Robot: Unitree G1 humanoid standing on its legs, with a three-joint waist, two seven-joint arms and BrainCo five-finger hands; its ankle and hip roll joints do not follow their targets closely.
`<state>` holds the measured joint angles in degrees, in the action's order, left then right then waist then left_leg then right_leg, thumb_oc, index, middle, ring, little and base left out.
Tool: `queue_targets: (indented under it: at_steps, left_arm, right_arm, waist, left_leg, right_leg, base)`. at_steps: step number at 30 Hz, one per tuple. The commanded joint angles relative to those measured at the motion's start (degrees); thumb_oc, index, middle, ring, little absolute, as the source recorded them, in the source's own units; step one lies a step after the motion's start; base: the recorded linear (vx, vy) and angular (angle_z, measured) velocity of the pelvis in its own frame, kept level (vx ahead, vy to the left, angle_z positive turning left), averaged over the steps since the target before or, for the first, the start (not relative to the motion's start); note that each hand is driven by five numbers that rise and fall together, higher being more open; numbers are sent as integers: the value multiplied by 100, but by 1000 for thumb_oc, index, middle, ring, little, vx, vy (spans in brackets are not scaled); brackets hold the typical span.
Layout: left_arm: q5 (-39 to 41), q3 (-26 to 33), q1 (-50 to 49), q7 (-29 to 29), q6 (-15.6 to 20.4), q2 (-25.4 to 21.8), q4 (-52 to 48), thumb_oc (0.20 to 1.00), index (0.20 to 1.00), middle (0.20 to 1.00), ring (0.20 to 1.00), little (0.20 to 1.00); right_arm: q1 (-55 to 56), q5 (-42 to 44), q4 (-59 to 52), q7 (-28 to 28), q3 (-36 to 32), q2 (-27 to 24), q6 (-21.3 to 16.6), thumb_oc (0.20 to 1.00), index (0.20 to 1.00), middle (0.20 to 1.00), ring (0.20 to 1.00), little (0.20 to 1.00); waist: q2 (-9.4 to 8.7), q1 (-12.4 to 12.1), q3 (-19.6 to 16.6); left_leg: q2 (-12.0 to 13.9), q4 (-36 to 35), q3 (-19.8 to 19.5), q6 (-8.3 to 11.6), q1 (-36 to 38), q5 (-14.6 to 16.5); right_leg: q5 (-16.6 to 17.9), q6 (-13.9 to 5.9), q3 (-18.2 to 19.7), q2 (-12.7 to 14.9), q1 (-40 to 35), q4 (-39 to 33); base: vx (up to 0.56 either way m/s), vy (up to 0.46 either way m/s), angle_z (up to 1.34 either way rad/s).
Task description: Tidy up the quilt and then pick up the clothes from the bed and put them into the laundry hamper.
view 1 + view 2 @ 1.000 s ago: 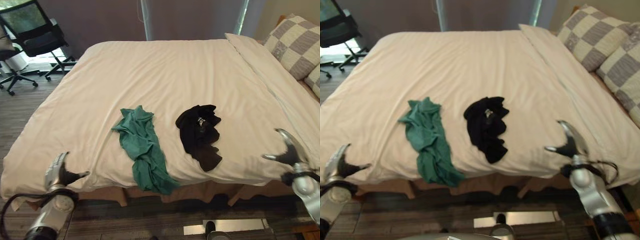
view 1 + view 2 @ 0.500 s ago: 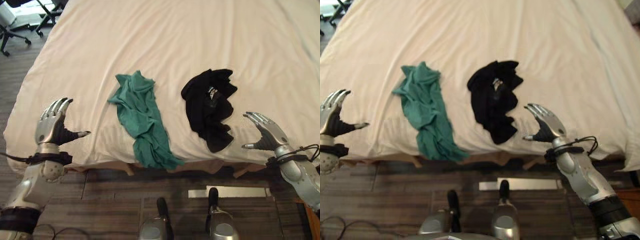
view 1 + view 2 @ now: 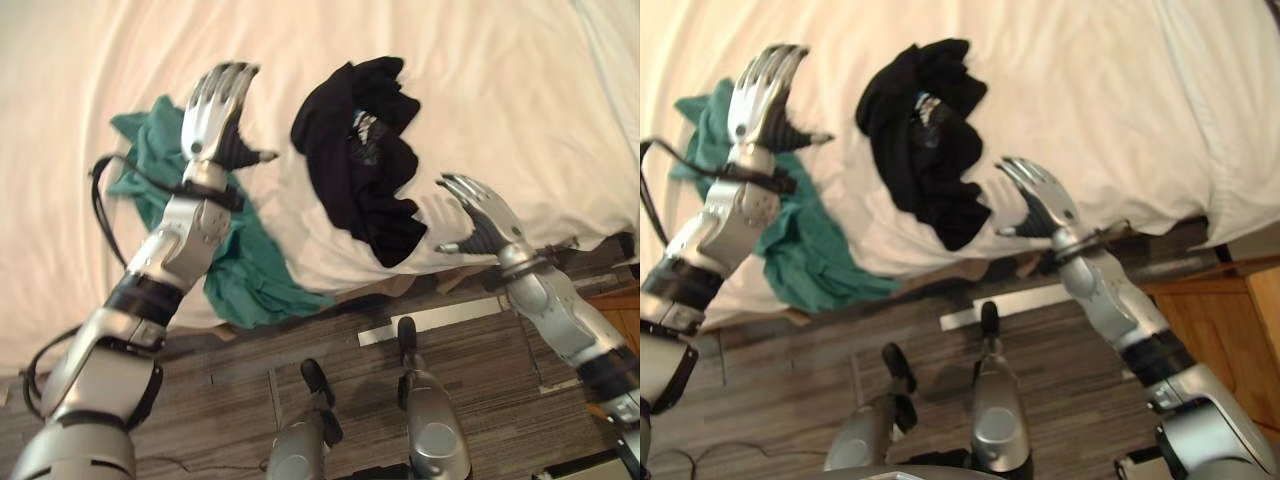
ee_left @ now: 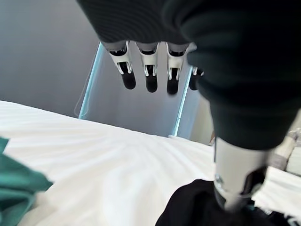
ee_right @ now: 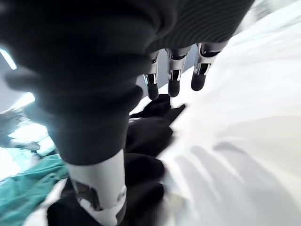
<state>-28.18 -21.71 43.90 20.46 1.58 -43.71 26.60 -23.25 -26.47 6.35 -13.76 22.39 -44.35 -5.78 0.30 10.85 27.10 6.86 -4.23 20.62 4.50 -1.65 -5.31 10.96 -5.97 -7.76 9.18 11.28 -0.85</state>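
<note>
- Left eye view, bed: a cream quilt (image 3: 480, 90) covers the bed, lying mostly smooth, with shallow creases near the foot edge, where it hangs over toward the wood-plank floor (image 3: 250, 400).
- Green garment (image 3: 240, 280): crumpled near the foot edge of the quilt, on the robot's left; its lower end droops over the edge. The left forearm crosses in front of part of it.
- Black garment (image 3: 365, 165): bunched in a heap on the quilt, between the two hands, just beside the green one but apart from it; a small pale patch shows in its folds.
- Left hand (image 3: 213, 115): raised above the quilt between the green and black garments, fingers straight and spread, thumb out to the side, holding nothing. Left wrist view shows its dark-tipped fingers (image 4: 148, 77) extended in a row over the quilt.
- Right hand (image 3: 480, 212): hovering at the foot edge of the quilt, just beside the lower end of the black garment, fingers relaxed and parted, thumb apart, empty. Right wrist view shows the black garment (image 5: 146, 136) close under its extended fingers (image 5: 174, 82).
</note>
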Motion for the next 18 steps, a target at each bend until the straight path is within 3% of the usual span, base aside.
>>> queue_targets:
  at_steps: [1,10,18]
  left_arm:
    - [188,381,-543,295,-22,-253,469,1000,1000,1000,1000,1000]
    - [207,678,-825,417,-193,17,565,1000,1000,1000,1000,1000]
    - [192,1217,-1242,489,-300,-150,-79,1000,1000,1000,1000,1000]
  right_arm:
    - [144,-59,-56,-265,-89,41,-149,1000,1000,1000,1000,1000]
    - [331,-88,4,-334,-203,335,-138,1000,1000,1000,1000,1000]
    - [523,-36,-43,-365,-440,493,-84,1000,1000,1000,1000,1000]
  waist:
    - [-184,-321,-269]
    - [-216,-294,-209]
    - [-210,-391,-99]
  left_leg:
    - [504,259,60,359,-288,215]
    - [491,293,89,355,-215,275]
    - [495,325,-17,367,-241,289]
  right_leg:
    - [-1067,-487,117,397,292,663]
    - [-1072,-452,172,370,273,666]
    - [-1117,-429,61,370,216,723]
  base:
    - [-10,16,-29]
    - [0,3,-3]
    - [7,-11,5]
